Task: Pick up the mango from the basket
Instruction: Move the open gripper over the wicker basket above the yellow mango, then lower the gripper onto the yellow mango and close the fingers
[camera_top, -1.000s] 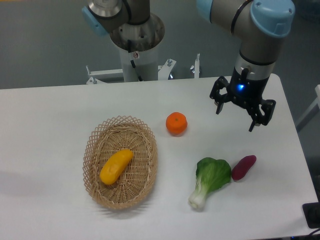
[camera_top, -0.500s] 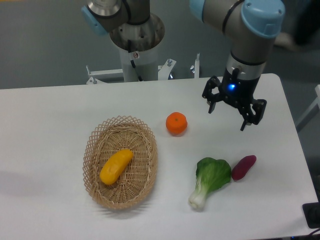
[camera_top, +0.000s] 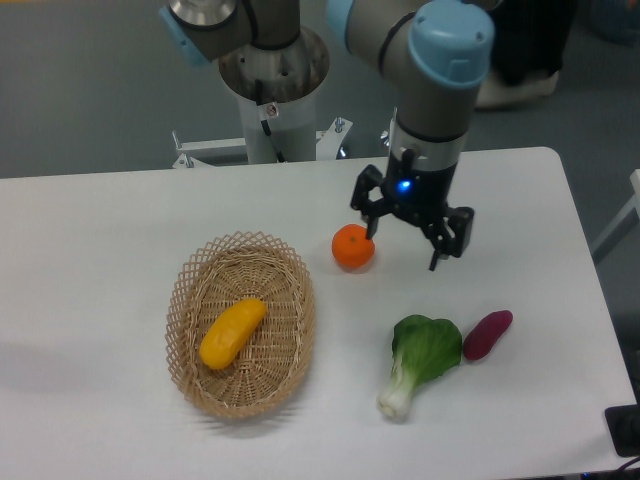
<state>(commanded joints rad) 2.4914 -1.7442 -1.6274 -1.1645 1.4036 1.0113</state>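
The arm (camera_top: 425, 90) has swung left, beside the orange (camera_top: 353, 247).

I see a white table (camera_top: 120, 230) carrying four things directly: the wicker basket (camera_top: 241, 323) toward its front left, an orange (camera_top: 353, 247) near the middle, a bok choy (camera_top: 420, 358) toward the front right, and a purple sweet potato (camera_top: 487, 333) just beside its leaves.

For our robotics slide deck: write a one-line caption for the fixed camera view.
Open gripper hovers beside the orange, while the mango lies untouched in the wicker basket.
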